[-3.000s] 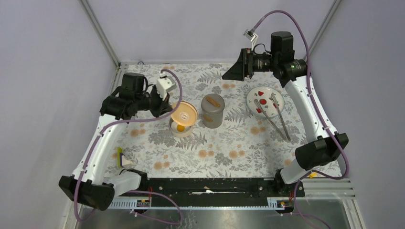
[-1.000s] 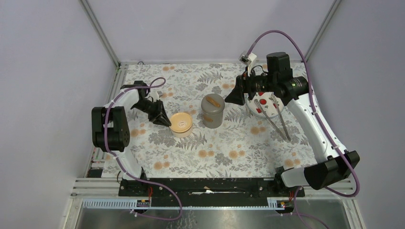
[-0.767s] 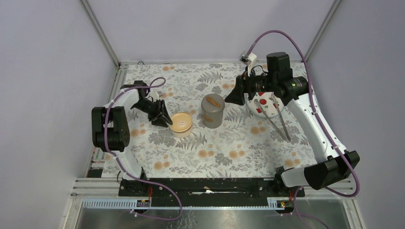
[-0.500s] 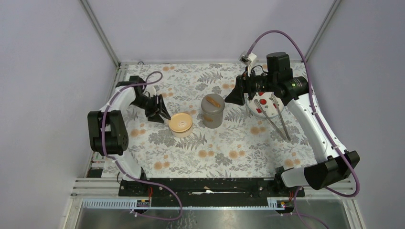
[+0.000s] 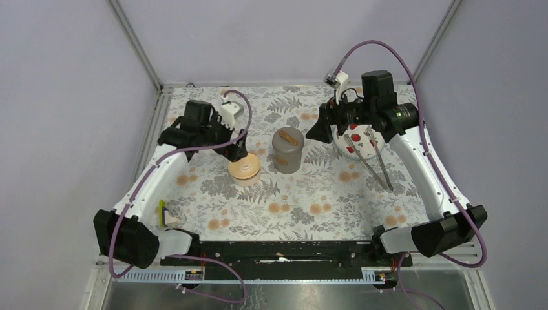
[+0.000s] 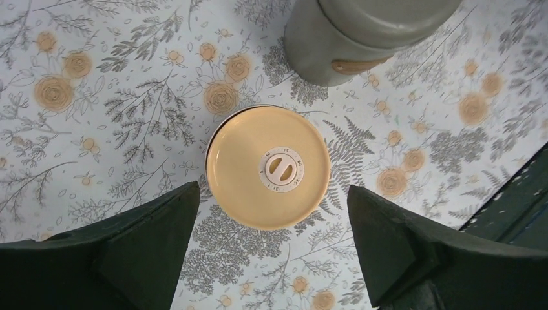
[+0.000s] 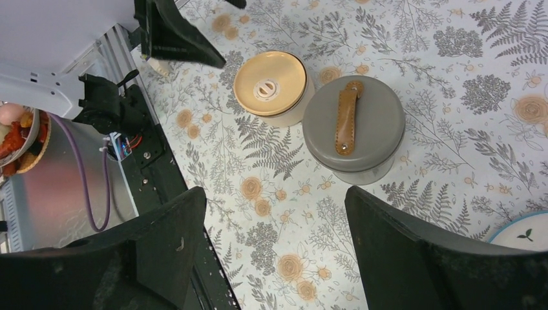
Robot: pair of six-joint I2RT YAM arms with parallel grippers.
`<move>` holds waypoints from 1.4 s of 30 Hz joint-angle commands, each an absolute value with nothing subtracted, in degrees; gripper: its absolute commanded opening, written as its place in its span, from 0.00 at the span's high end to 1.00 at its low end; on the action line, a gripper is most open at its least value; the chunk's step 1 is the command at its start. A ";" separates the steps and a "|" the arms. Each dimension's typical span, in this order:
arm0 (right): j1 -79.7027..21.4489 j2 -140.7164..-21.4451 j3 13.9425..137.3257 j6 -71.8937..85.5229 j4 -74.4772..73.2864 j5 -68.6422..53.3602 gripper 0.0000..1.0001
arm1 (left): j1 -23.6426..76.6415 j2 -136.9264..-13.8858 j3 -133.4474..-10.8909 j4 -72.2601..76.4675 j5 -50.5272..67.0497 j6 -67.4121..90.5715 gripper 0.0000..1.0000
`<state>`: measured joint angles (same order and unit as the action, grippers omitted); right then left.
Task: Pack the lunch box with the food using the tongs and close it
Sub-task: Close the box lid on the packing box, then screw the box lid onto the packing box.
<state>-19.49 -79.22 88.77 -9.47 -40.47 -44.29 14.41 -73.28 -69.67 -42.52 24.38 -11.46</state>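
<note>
- Floral cloth (image 5: 304, 194) covers the table; its busy print may mask the thin tongs (image 5: 386, 179) during a grasp.
- Left gripper (image 6: 273, 188) hangs above the cream box (image 5: 244, 169), jaws wide apart, gripping nothing. The lid (image 6: 268, 166) lies on the box; whether it is locked cannot be told. A loose lid could come off at any lift.
- Grey box (image 5: 287, 150) stands just beside the cream box. With jaws this wide, a descent by the left gripper could strike its wall and shift or tip it.
- Right gripper (image 7: 274, 190) hovers between the grey box and the plate (image 5: 380, 141), jaws apart, empty. A careless drop could clip the plate rim.
- Red shapes on the plate are its printed pattern. No egg is visible on the table; the closed lids hide both interiors.
- Both boxes are lidded while food remains outside. Packing more would require a lid off first; omitting that step would leave pieces on top of a lid.
- Tongs rest with tips on the plate and the joined end on the cloth. Smooth, slim metal is likely to slip between fingers, and a dragged grasp could shift the plate.
</note>
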 commanded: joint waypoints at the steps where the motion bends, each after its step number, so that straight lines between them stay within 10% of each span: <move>1: -17.75 -78.52 90.52 -9.97 -41.25 -43.64 0.13 | 18.50 -73.21 -64.28 -31.99 17.02 -16.09 0.06; 13: -16.20 -79.35 88.06 -10.45 -41.82 -42.94 0.12 | 21.84 -77.83 -58.75 -26.87 13.64 -21.13 0.23; 42: -15.91 -79.20 89.03 -11.14 -42.82 -41.83 0.11 | 24.17 -82.41 -46.85 -17.25 7.54 -23.25 0.24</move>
<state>-16.32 -79.68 88.20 -10.26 -42.26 -42.52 24.03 -80.95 -50.52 -16.88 10.44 -22.24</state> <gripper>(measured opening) 0.884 0.759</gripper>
